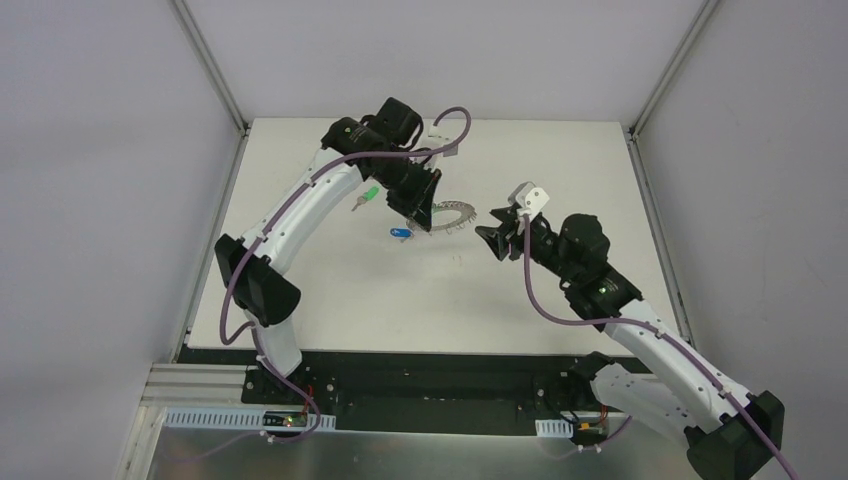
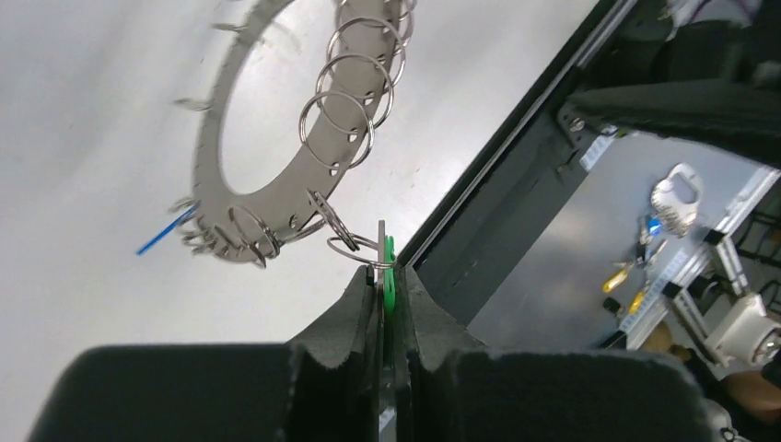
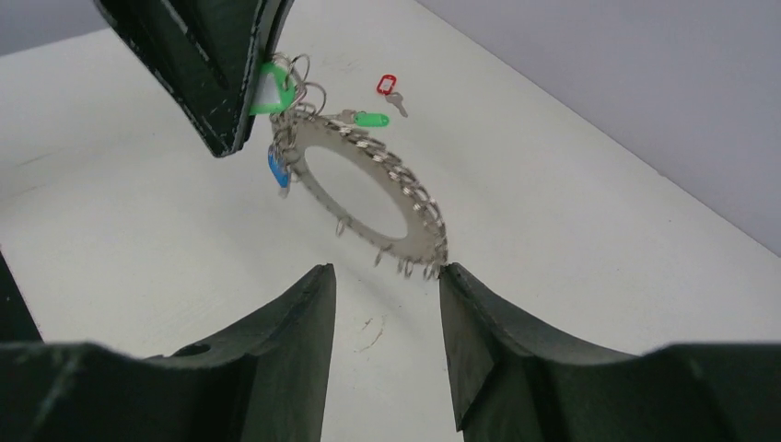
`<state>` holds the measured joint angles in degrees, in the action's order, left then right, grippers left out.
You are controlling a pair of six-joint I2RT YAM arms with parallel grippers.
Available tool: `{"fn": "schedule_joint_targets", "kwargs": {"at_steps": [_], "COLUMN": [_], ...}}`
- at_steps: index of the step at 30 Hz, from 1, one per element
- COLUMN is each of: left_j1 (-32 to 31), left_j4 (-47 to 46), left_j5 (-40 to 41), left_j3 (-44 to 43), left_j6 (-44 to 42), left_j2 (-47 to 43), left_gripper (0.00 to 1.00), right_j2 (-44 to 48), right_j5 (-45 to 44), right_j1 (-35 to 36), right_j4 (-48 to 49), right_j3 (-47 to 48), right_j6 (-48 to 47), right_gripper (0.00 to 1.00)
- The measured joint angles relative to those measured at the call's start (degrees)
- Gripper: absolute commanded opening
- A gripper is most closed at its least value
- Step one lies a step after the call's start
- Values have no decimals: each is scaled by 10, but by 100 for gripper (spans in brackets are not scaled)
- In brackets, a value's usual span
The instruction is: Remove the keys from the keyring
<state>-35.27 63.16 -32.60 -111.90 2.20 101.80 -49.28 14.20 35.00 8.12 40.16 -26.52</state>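
The keyring [image 2: 210, 175], a flat grey ring with many wire loops, hangs tilted from my left gripper [image 2: 389, 276]. That gripper is shut on a green-tagged key [image 2: 390, 267], which is still linked to the ring by a wire loop. A blue-tagged key [image 3: 276, 166] hangs on the ring beside it. In the top view the keyring [image 1: 452, 217] lies between my left gripper [image 1: 421, 212] and my right gripper [image 1: 497, 238]. My right gripper [image 3: 387, 276] is open and empty, its right fingertip just at the ring's near edge [image 3: 419, 241].
A loose green-tagged key [image 3: 368, 119] and a red-tagged key [image 3: 387, 87] lie on the white table beyond the ring. The green one also shows in the top view [image 1: 368, 197]. Grey walls enclose the table on three sides.
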Motion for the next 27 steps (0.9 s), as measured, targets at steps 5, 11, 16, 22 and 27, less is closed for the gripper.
{"fn": "schedule_joint_targets", "kwargs": {"at_steps": [5, 11, 16, 22, 27], "left_j1": [-28, -79, -116, -147, -170], "left_j4": [76, 122, 116, 92, 59], "left_j5": [95, 243, 359, 376, 336], "left_j3": [-52, -102, -127, -118, -43], "left_j6": [-37, -96, -168, -281, -385], "left_j2": [28, 35, 35, 27, -27], "left_gripper": [0, 0, 0, 0, 0], "right_j2": [-10, -39, -36, -31, -16], "right_j5": [-31, -63, -64, -42, -14], "right_j1": [-16, -24, -24, -24, -30], "right_j4": [5, 22, 88, 153, 209], "right_j3": [11, 14, -24, -60, -92], "right_j6": [51, 94, 111, 123, 138], "right_gripper": [46, 46, 46, 45, 41]}}
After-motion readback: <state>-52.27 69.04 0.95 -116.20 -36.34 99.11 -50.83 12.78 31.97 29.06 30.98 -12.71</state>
